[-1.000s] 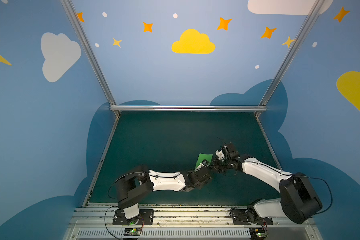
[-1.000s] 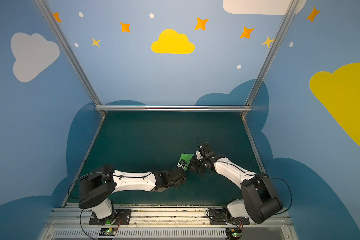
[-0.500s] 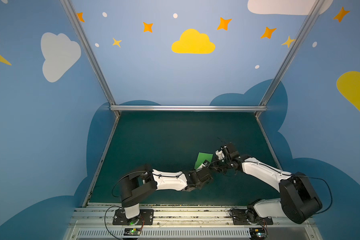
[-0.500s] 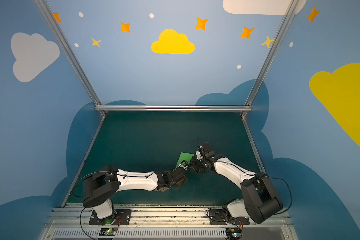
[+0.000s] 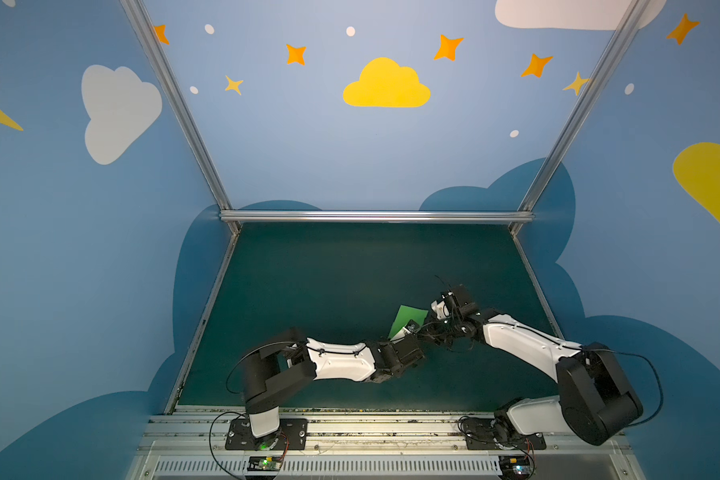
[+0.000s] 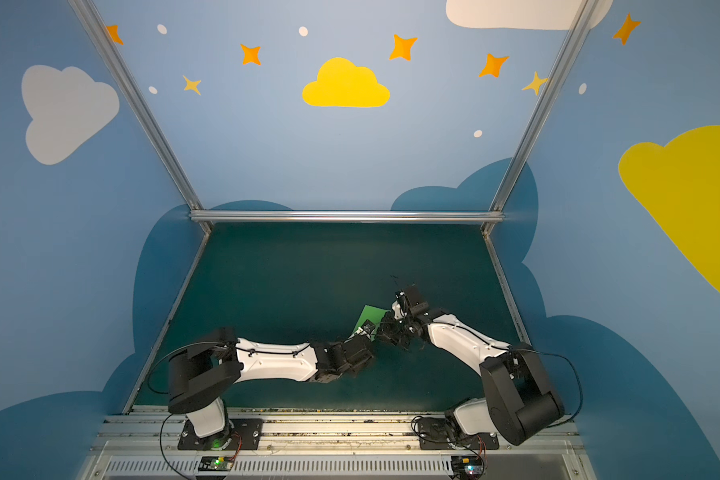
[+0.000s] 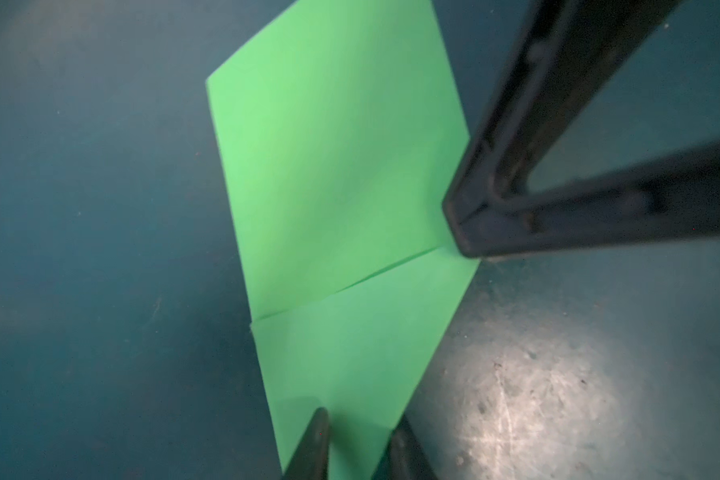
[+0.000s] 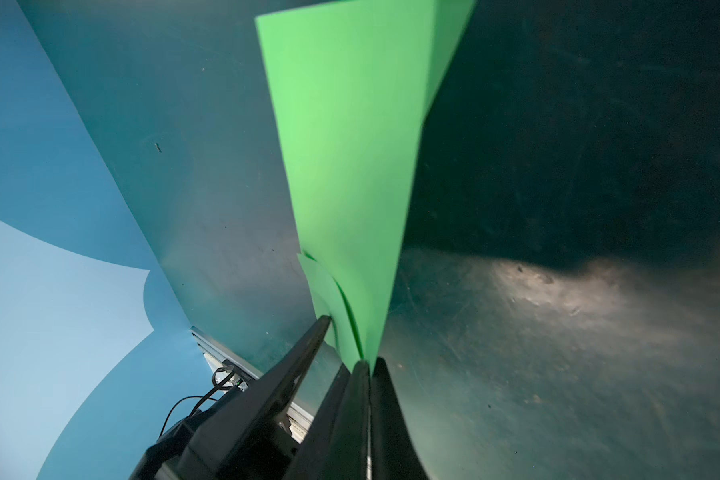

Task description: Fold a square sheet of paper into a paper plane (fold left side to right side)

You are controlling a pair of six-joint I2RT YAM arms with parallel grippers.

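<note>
green paper is what we see between the two arms: the sheet of paper shows in both top views above the dark teal desk, right of the middle and toward the near side. there the left arm and the right arm meet tip to tip.

the right jaws are pressed fully together on one edge of the sheet. in the right wrist view the paper rises straight out from between their fingers, standing on edge, with a smaller loose flap curling beside it.

in the left wrist view we look along the sheet. a straight fold edge crosses it, and the right jaws' dark fingers meet its side edge.

the left jaws stand a narrow gap apart at the sheet's pointed end. their fingertips lie over the paper, and green shows between them. we cannot tell whether they pinch it. whether the sheet's far edge touches the desk we cannot tell either.
</note>
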